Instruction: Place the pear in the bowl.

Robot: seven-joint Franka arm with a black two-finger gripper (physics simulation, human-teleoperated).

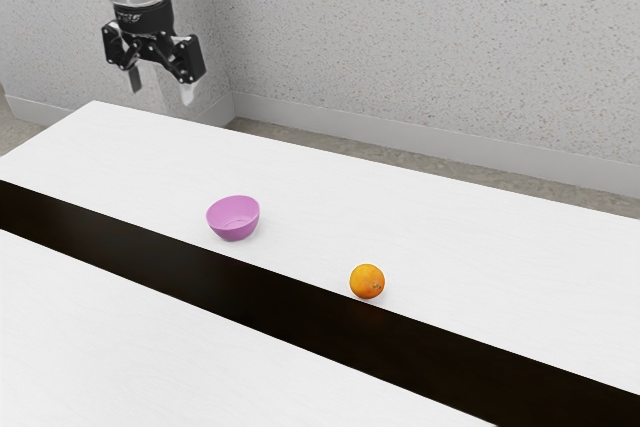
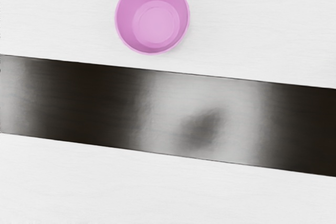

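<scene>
The bowl point(image 1: 233, 219) sits upright on the surface point(image 1: 480, 247), pink-purple and round, near the edge of a long dark strip point(image 1: 300, 309). From my claw point(image 1: 161, 87), it lies at about five o'clock in the exterior view, lower down and well apart. The claw is raised, its two fingers spread with open space between them, and it grips nothing. On the wrist view I look down into the bowl and see its smooth inside and flat round base.

At about four o'clock from the bowl in the exterior view, an orange fruit point(image 1: 367, 281) rests just beside the strip, well apart from the bowl and farther from the claw.

The surface is white with a faint grain, and the strip runs between two white stretches of it. In the wrist view the strip looks glossy, with pale patches and a dark smudge. Beyond, towards twelve o'clock, I see a pale grey speckled wall point(image 1: 420, 47), a light baseboard point(image 1: 400, 137) and a brownish-grey floor point(image 1: 420, 169).

The black collar point(image 1: 145, 17) above the claw has a small pale marking, too small for me to read.
</scene>
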